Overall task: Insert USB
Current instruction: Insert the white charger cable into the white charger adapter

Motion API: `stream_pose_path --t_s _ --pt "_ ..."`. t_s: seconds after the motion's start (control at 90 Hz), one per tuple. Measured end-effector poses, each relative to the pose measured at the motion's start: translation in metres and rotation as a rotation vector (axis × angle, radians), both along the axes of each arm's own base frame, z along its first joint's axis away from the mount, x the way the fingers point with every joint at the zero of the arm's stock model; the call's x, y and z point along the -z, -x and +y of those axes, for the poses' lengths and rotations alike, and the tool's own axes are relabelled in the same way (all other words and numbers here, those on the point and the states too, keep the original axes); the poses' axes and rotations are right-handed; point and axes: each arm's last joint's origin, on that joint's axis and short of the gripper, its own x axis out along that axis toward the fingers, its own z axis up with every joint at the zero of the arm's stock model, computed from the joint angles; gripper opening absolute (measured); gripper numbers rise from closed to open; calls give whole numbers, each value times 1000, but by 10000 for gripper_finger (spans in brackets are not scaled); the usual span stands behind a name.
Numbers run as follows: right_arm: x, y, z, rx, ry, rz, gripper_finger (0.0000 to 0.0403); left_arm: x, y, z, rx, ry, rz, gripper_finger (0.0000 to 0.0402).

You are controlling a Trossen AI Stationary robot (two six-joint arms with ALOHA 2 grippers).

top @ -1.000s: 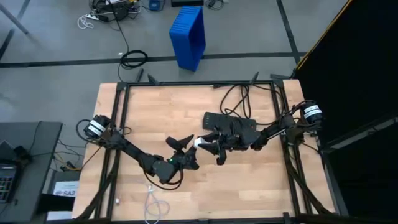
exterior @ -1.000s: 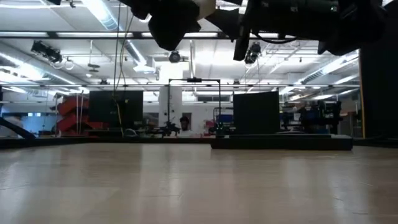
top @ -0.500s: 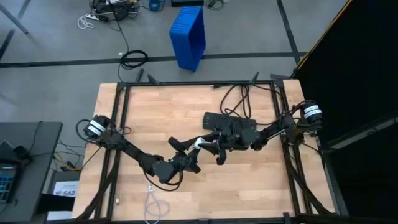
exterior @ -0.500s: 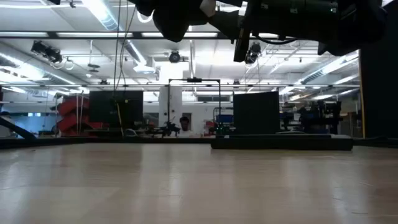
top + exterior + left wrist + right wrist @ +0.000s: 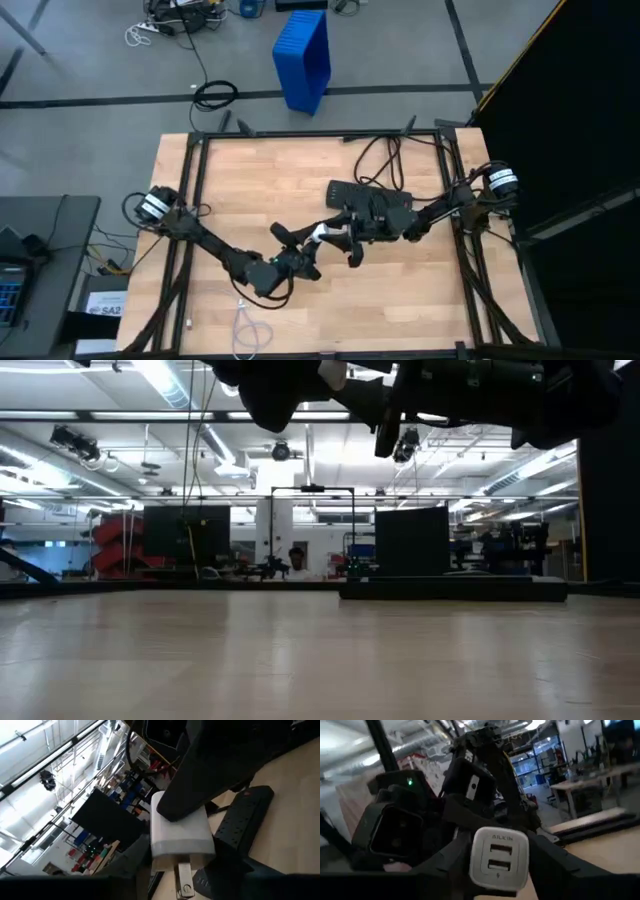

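The white USB cable (image 5: pixel 246 325) is thin and hard to follow: it lies in a loose loop at the near edge of the table (image 5: pixel 250 180), well apart from both grippers, and its plug ends cannot be made out. The low view cuts both arms off at the top edge, showing only dark shapes and a sliver of the white charger (image 5: pixel 333 372). The right gripper (image 5: pixel 331 236) hangs over the middle of the table, clamped on that charger, whose two USB ports face the right wrist camera (image 5: pixel 500 857) while its metal prongs show in the left wrist view (image 5: pixel 182 880). The left gripper (image 5: pixel 291 239) sits just beside the charger, facing it; its jaws are closed on the charger too. The black power strip (image 5: pixel 342 190) lies just behind, half covered by the right arm, with its thick black cord (image 5: pixel 385 155) curling toward the far edge. A blue crate (image 5: pixel 303 58) stands on the floor beyond the table. Against a second ago, the left gripper has drawn in closer to the charger and sits more compactly; the cable and power strip have not moved
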Motion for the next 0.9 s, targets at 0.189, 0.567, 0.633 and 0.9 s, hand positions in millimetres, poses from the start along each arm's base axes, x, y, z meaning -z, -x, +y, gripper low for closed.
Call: stream_pose_path --t_s 0.189,0.567,0.633,0.9 --pt "-1 2 8 16 202 -9 215 0 5 -8 16 -6 5 131" --pt "-2 12 35 9 481 58 257 -13 9 -23 60 26 -48 131" --pt "-4 17 41 39 530 115 259 -22 10 -29 82 41 -71 131" --pt "-19 36 56 90 554 176 243 -45 23 -40 433 215 -158 131"
